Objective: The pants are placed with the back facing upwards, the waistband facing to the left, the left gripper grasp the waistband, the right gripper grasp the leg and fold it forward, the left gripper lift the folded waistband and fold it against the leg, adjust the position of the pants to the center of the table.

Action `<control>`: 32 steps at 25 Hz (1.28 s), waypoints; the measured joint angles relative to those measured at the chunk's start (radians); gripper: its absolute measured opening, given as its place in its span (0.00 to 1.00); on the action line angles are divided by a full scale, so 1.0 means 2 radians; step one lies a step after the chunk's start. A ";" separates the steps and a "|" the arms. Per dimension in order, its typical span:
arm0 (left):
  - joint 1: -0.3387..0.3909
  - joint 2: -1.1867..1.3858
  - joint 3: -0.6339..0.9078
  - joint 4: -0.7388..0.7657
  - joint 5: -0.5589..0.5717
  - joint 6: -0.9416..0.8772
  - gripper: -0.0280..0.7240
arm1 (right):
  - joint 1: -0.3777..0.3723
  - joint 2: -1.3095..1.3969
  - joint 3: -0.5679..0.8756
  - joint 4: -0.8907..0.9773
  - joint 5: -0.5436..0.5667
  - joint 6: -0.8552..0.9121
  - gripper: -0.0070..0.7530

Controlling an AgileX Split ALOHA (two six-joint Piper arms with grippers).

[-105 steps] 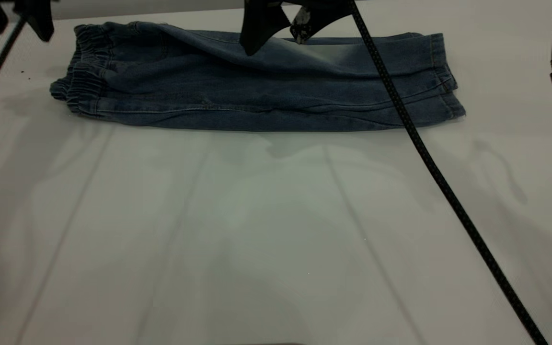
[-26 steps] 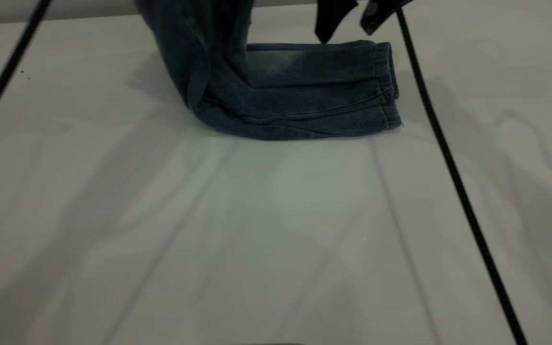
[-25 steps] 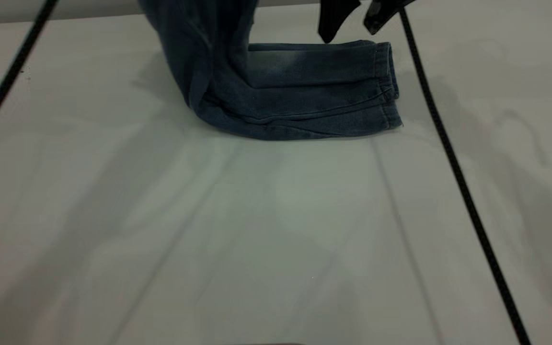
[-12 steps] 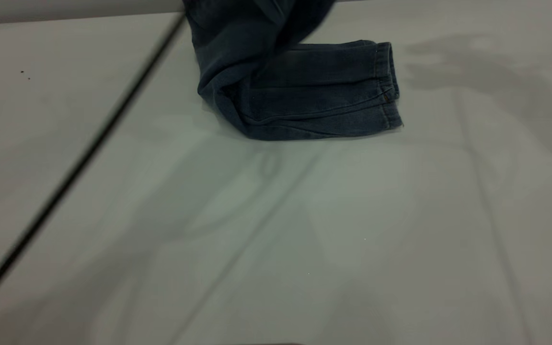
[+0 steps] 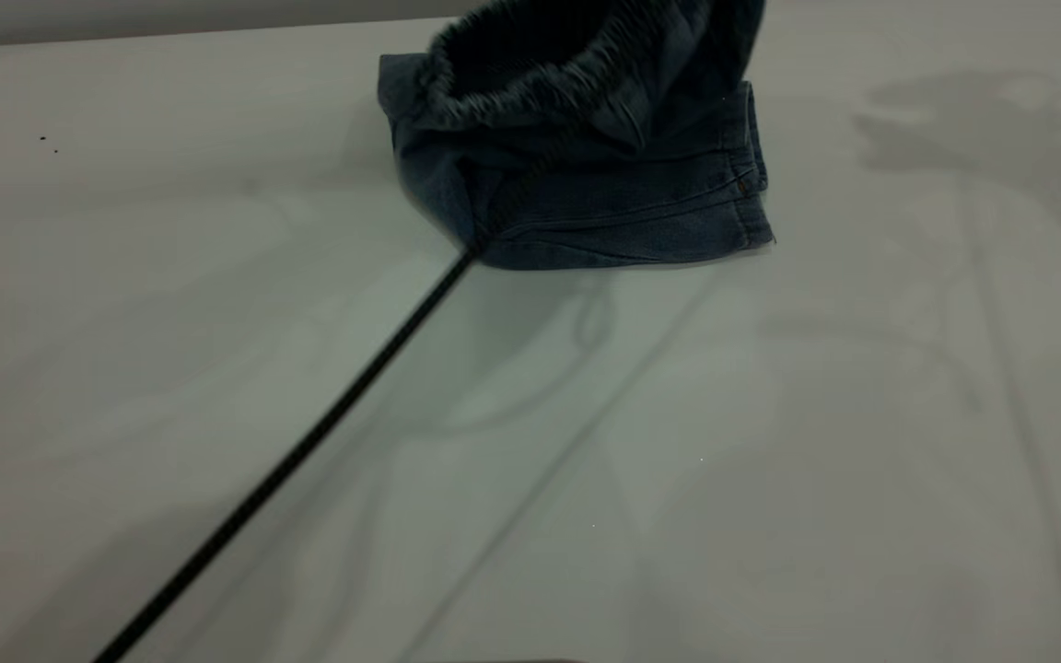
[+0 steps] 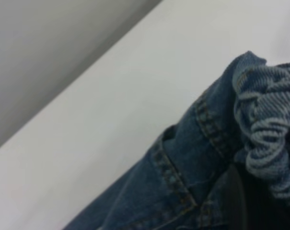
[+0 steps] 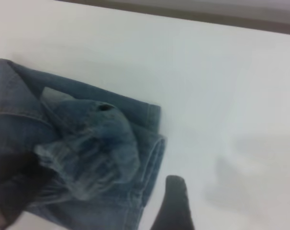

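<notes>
The pants (image 5: 604,184) sit at the far side of the table (image 5: 530,460), with the waistband (image 5: 540,83) held up over the leg. Both wrist views show the left gripper (image 6: 260,201) clamped on it. The right gripper's finger (image 7: 176,206) shows alone, so I cannot tell its state. Half a second ago the waistband was higher

**Dark Blue Denim on a Pale Table**

The short dark blue denim pants (image 5: 604,184) showed orange-brown stitching along their seams and hems (clearest in the left wrist view). The gathered, ruffled denim waistband (image 5: 530,87) looked paler blue on its ribbed ridges and nearly black in its folds. The broad flat tabletop (image 5: 770,414) was plain white to pale grey. A thin black braided cable (image 5: 309,442) crossed it.
</notes>
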 joint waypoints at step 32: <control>-0.005 -0.064 -0.002 0.025 0.469 -0.028 0.80 | 0.000 0.000 0.000 0.019 0.016 -0.012 0.68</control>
